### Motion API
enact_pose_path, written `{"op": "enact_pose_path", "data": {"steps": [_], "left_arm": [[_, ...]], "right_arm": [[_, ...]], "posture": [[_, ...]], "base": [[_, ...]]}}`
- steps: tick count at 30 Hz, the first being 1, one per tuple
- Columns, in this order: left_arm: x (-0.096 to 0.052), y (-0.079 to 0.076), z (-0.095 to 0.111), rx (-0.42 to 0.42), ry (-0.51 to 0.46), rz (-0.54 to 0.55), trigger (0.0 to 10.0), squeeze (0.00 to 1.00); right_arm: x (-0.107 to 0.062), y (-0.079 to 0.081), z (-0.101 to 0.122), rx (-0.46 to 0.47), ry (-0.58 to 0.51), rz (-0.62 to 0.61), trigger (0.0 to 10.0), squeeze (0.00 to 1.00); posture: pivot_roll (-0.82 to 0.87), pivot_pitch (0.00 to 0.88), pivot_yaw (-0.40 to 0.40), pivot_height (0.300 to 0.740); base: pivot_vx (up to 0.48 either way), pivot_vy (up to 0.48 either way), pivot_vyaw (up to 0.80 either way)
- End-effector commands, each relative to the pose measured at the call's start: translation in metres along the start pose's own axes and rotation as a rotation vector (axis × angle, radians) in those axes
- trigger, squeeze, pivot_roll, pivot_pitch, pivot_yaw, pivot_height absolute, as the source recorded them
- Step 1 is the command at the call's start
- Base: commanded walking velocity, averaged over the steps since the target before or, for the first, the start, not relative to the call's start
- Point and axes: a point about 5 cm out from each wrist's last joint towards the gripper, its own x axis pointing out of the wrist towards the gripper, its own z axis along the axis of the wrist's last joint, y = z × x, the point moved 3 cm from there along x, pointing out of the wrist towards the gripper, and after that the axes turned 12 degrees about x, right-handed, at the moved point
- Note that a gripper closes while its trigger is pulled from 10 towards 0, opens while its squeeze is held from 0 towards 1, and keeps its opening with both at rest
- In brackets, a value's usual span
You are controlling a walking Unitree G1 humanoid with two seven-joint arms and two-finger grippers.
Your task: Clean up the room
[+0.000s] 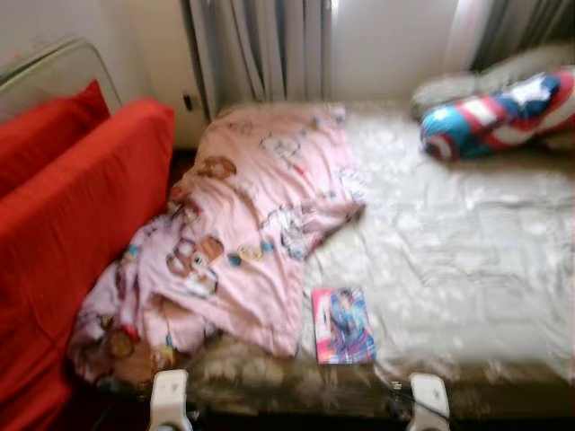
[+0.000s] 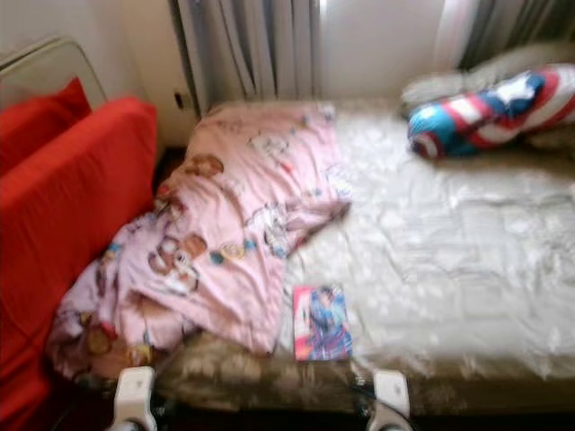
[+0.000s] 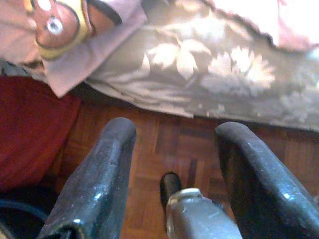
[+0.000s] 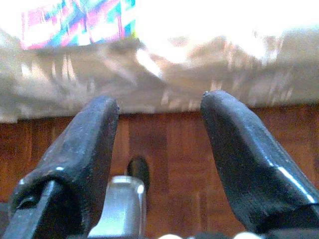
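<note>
Your head views show the pink blanket (image 1: 252, 224) bunched on the bed (image 1: 467, 260) beside the red sofa (image 1: 81, 206), a book (image 1: 342, 325) near the bed's front edge, its cover too blurred to read. Your wrist views add wood floor (image 3: 169, 149) under the left gripper (image 3: 174, 144) and right gripper (image 4: 159, 119), both jaws spread, empty.

Bed (image 1: 467, 260) under curtained window (image 1: 260, 45), red sofa (image 1: 81, 206) beside, parquet floor (image 3: 174, 144).
</note>
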Motion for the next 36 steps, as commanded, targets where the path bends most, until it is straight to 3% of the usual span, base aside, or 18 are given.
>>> {"op": "enact_pose_path", "data": {"steps": [1,9,14,15,16,18,20,21,23,27,36], "left_arm": [[-0.002,0.011,-0.004,0.012,0.015,0.026,10.0,0.00],[0.002,0.012,0.023,-0.012,-0.097,0.016,10.0,0.00],[0.003,0.014,0.054,-0.008,-0.248,-0.005,10.0,0.00],[0.003,0.014,0.054,-0.008,-0.248,-0.005,10.0,0.00],[0.003,0.009,0.072,0.002,-0.326,-0.019,10.0,0.00],[0.002,0.008,0.080,0.008,-0.367,-0.025,10.0,0.00],[-0.002,0.008,0.097,0.011,-0.465,-0.026,10.0,0.00],[-0.002,0.008,0.097,0.011,-0.465,-0.026,10.0,0.00],[-0.013,0.011,0.121,0.016,-0.611,-0.008,10.0,0.00],[-0.028,0.012,0.144,0.029,-0.738,-0.004,10.0,0.00],[-0.046,0.009,0.153,0.008,-0.809,0.006,10.0,0.00]], "right_arm": [[0.002,0.015,0.003,0.002,-0.013,0.041,10.0,0.00],[0.004,0.024,0.022,-0.002,-0.097,0.095,10.0,0.00],[0.004,0.034,0.064,-0.001,-0.272,0.145,10.0,0.00],[0.004,0.034,0.064,-0.001,-0.272,0.145,10.0,0.00],[0.003,0.037,0.074,-0.003,-0.323,0.161,10.0,0.00],[0.002,0.038,0.078,-0.005,-0.347,0.170,10.0,0.00],[-0.002,0.042,0.089,-0.006,-0.422,0.190,10.0,0.00],[-0.002,0.042,0.089,-0.006,-0.422,0.190,10.0,0.00],[-0.008,0.044,0.103,-0.007,-0.517,0.207,10.0,0.00],[-0.015,0.047,0.110,-0.007,-0.586,0.222,10.0,0.00],[-0.027,0.039,0.119,0.007,-0.668,0.211,10.0,0.00]], "posture": [[-0.02,0.000,0.022,0.740],[-0.02,0.000,0.025,0.740],[-0.02,0.000,0.022,0.740],[-0.02,0.000,0.022,0.740],[-0.02,0.000,0.022,0.740],[-0.02,0.000,0.022,0.740],[-0.03,0.000,0.020,0.740],[-0.03,0.000,0.020,0.740],[-0.04,0.000,0.020,0.740],[-0.04,0.000,0.016,0.740],[-0.04,0.000,0.000,0.740]], "base": [[0.000,0.000,0.00],[0.000,0.000,0.00],[0.000,0.000,0.00],[0.000,0.000,0.00],[0.000,0.000,0.00],[0.000,0.000,0.00],[0.000,0.000,0.00],[0.000,0.000,0.00],[0.000,0.000,0.00],[0.000,0.000,0.00],[0.000,0.000,0.00]]}}
